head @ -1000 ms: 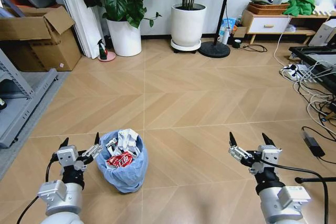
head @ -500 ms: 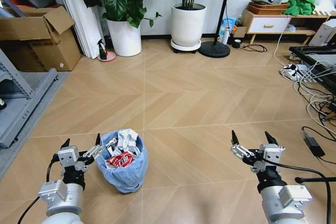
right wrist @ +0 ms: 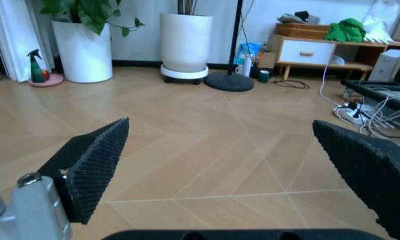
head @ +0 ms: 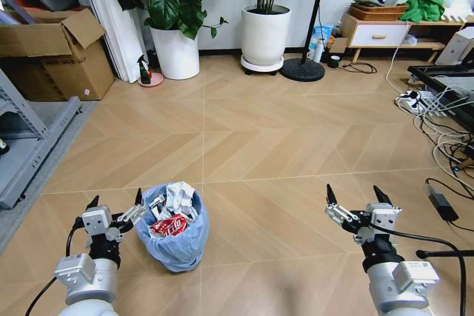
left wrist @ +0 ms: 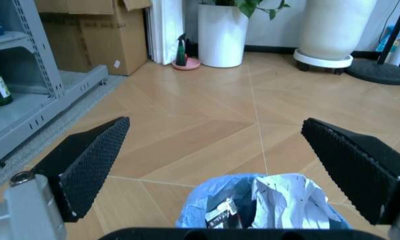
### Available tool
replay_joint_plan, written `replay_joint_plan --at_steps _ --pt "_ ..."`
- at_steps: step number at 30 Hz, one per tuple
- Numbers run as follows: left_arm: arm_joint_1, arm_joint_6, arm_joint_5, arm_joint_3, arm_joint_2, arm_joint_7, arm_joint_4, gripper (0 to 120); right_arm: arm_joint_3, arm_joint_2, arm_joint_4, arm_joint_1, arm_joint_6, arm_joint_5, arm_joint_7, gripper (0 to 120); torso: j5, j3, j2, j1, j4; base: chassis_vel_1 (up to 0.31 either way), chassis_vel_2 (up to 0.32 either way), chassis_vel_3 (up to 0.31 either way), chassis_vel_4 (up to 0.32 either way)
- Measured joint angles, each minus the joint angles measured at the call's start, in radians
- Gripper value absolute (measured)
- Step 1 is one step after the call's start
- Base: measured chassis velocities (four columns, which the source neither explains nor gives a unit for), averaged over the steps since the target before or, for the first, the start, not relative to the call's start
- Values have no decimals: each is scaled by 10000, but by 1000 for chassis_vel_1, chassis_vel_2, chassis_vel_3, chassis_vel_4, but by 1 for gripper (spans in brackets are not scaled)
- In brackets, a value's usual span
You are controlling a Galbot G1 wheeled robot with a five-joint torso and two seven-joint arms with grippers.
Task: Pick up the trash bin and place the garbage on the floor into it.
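Observation:
The trash bin (head: 175, 238) stands on the floor (head: 266, 146), lined with a crinkly light blue bag. Garbage fills it: crumpled white paper (head: 180, 196) and a red snack wrapper (head: 169, 225). My left gripper (head: 114, 201) is open just to the bin's left, its nearer finger almost at the rim. The left wrist view shows the bin's blue rim (left wrist: 217, 192) and white paper (left wrist: 290, 200) low between the open fingers (left wrist: 86, 160). My right gripper (head: 355, 195) is open over bare floor, well to the right of the bin. The right wrist view shows its wide-spread fingers (right wrist: 93, 162).
Two white plant pots (head: 265, 35) and a fan base (head: 301, 70) stand at the back wall, with a green spray bottle (head: 144, 70). Cardboard boxes (head: 55, 53) and a grey shelf (head: 29, 142) are on the left. Cables and a power strip (head: 415, 100) lie at right.
The right gripper has shifted slightly right since one second ago. The left gripper and the bin have held still.

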Motion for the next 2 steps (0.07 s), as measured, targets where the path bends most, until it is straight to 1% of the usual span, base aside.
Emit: replay_joint_plan --at_steps 2 --pt "0 0 -2 0 2 0 2 100 0 -2 -1 0 1 1 2 100 0 0 0 0 0 0 0 0 0"
